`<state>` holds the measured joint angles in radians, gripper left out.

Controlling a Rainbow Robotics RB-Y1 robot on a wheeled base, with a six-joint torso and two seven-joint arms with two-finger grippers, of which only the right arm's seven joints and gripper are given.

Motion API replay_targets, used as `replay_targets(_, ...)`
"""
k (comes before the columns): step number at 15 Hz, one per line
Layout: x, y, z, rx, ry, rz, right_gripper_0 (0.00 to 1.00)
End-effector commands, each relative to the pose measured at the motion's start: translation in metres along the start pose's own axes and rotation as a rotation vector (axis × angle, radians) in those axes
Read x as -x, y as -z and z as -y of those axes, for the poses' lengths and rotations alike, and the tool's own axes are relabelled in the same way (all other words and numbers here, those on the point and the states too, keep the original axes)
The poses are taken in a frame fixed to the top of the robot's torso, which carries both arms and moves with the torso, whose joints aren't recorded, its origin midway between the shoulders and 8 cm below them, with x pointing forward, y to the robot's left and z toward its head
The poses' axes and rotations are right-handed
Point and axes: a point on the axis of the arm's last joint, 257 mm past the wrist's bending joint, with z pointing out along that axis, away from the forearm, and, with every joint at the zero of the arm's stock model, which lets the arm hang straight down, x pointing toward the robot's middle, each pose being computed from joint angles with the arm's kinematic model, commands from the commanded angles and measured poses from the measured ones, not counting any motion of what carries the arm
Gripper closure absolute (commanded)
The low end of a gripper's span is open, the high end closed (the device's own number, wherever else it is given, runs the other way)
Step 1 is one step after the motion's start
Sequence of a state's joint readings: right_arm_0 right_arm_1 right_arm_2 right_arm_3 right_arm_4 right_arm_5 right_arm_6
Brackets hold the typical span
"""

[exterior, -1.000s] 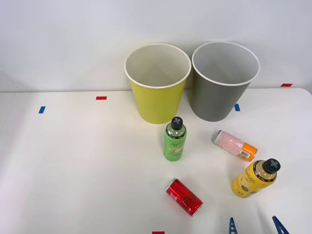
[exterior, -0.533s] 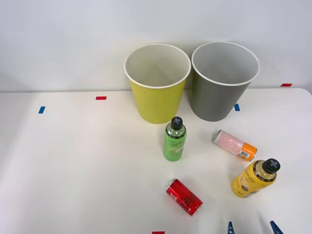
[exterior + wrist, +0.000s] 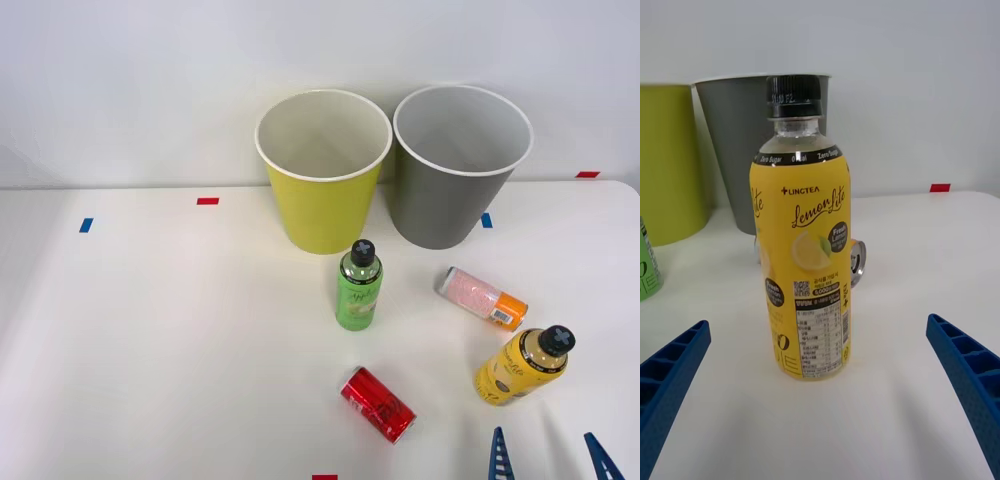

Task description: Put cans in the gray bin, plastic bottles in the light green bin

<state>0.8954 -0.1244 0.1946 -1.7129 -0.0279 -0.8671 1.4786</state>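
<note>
My right gripper (image 3: pixel 820 405) stood spread wide, holding nothing; the yellow lemon tea bottle (image 3: pixel 800 247) stood upright ahead, centered between my jaws, untouched.

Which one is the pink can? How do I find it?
Find the gray bin at the table's back. Just in front of it lies the pink can on its side. Unlike the shiny red can, it is pale with an orange end.

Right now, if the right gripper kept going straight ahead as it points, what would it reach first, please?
Most likely the yellow-orange bottle, standing upright and centred between the open right gripper's fingers. The pale pink can and gray bin lie beyond it.
</note>
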Motion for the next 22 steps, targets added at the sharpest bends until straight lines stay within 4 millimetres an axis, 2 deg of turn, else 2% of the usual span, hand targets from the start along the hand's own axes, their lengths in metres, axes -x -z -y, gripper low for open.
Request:
replay_targets(1, 0.015, -0.009, 0.001, -0.012, -0.058, 0.067, 0.0)
replay_targets(5, 0.025, -0.032, 0.0, 0.001, -0.087, 0.115, 0.0)
replay_targets(10, 0.022, -0.06, -0.002, 0.027, -0.064, 0.111, 0.0)
replay_targets(14, 0.022, -0.083, -0.014, 0.048, -0.075, 0.123, 0.0)
replay_targets(16, 0.021, -0.098, -0.01, 0.007, -0.037, 0.134, 0.0)
replay_targets(22, 0.017, -0.114, -0.005, -0.023, 0.013, 0.117, 0.0)
